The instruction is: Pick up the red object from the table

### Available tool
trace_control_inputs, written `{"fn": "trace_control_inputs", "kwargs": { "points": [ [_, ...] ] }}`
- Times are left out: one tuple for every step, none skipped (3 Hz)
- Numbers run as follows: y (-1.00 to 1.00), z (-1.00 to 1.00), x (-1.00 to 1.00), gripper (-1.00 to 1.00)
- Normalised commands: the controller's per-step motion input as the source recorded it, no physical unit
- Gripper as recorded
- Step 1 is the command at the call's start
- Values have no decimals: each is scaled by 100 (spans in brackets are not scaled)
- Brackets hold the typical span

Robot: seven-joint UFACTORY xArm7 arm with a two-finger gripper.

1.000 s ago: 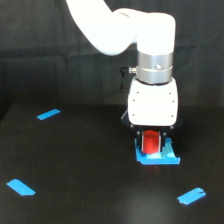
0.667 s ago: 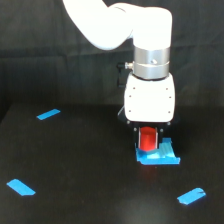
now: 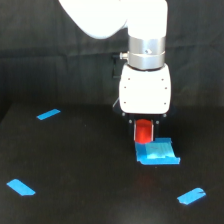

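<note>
The red object (image 3: 144, 131), a short red-orange cylinder, sits between the dark fingers under the white gripper body (image 3: 145, 95). My gripper (image 3: 144, 138) is shut on it and holds it upright, just above the back left edge of the blue square patch (image 3: 159, 153) on the black table (image 3: 80, 165). The cylinder's top is visible just below the gripper body.
Blue tape strips lie on the table at the exterior view's left (image 3: 48, 114), front left (image 3: 21, 187) and front right (image 3: 191, 195). A dark cloth backdrop (image 3: 50, 60) hangs behind the table.
The gripper has risen with the red object in it, lifting it off the blue patch and shifting slightly to the exterior view's left.
</note>
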Motion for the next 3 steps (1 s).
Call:
{"fn": "trace_control_inputs", "kwargs": {
  "points": [
    [10, 100, -16, -100],
    [11, 95, -18, -93],
    [2, 87, -21, -97]
  ]
}}
